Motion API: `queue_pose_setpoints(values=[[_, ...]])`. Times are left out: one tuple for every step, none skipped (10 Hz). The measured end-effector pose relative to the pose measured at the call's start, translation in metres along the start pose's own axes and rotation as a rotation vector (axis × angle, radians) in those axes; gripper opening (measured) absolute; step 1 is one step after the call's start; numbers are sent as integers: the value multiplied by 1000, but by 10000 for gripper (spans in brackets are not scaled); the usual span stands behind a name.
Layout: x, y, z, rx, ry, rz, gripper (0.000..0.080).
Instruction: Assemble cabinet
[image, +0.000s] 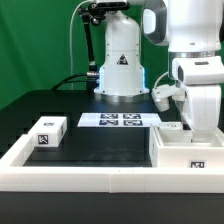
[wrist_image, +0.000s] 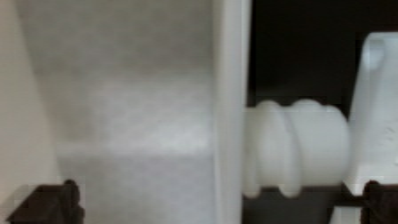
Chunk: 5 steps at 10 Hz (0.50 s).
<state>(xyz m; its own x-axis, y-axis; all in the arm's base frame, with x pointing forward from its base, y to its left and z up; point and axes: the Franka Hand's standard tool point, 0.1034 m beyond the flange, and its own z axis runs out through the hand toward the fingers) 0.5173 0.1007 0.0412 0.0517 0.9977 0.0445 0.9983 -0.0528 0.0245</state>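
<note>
Over at the exterior view's right, my arm drops straight down onto the cabinet (image: 188, 150) body. My gripper (wrist_image: 196, 197) is spread wide, with a white panel (wrist_image: 125, 110) and a ribbed knob (wrist_image: 294, 145) between the tips, and I'm clamping nothing. I count one body, one small tagged block (image: 48, 132) well apart at the left, and one marker board (image: 120, 120).
</note>
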Motion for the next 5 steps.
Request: queue_pose_setpoints(values=[[-1, -1, -14, -8, -6, 7, 797], [0, -2, -20, -15, -7, 14, 797], [2, -10, -30, -23, -9, 30, 797], [9, -25, -35, -32, -4, 60, 797], [14, -41, -32, -24, -1, 73, 797]])
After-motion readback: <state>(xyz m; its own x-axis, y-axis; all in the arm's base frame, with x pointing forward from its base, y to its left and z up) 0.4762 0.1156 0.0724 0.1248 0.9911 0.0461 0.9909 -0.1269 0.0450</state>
